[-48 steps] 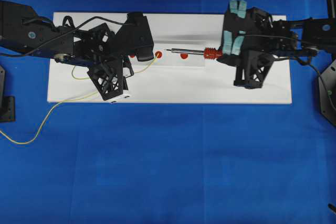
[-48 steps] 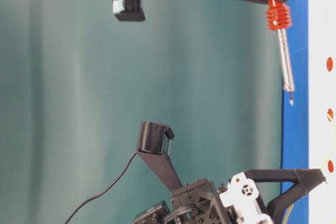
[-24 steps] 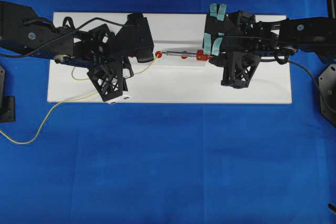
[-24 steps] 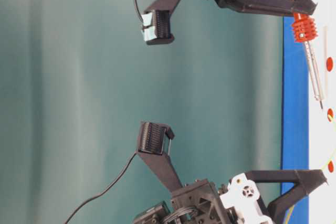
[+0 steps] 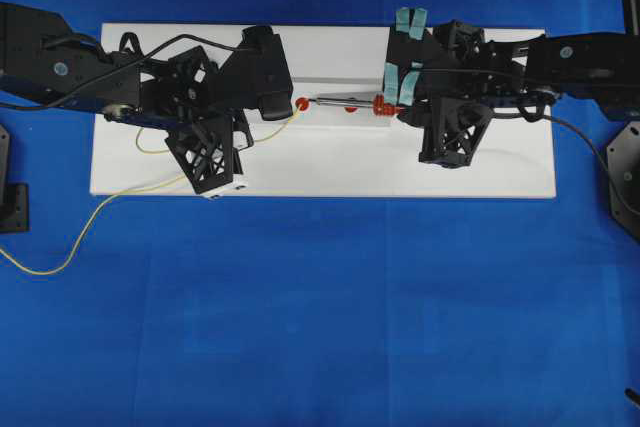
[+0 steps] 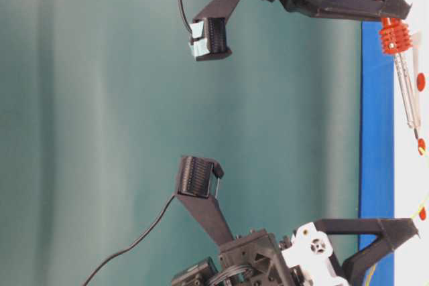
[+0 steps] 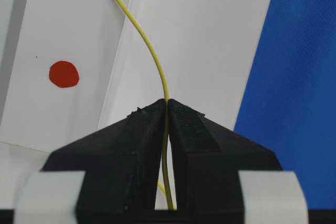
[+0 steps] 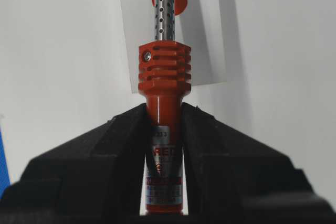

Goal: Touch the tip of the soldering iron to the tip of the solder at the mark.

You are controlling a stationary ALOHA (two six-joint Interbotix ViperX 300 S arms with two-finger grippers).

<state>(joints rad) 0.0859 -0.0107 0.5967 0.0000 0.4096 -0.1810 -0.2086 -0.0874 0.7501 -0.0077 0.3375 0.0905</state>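
**Observer:** What lies beneath the arms?

**Operator:** I see a blue cloth-covered table (image 5: 320,307) bearing a flat white rectangular board (image 5: 330,162), with round red dot marks (image 5: 302,104) along a paler strip at its middle.

**Observer:** And the two hands?

**Operator:** From overhead, my black left gripper (image 7: 167,109) sits over the board's left half, its jaws pressed together on the thin yellow solder wire (image 7: 152,56). My black right gripper (image 8: 164,116) works from the right, clamped on the orange-red handle of the pen-shaped soldering iron (image 8: 164,85).

**Observer:** Where is the iron itself?

**Operator:** Its silver shaft (image 5: 340,101) points left along the strip, tilted down toward the board in the table-level view, passing over one red dot. The dark tip (image 6: 417,135) stands just beside the next dot (image 6: 421,144).

**Observer:** And the solder?

**Operator:** It arcs from the left jaws up to that same dot; its loose tail curls off the board onto the cloth. Whether tip and wire touch, I cannot tell.
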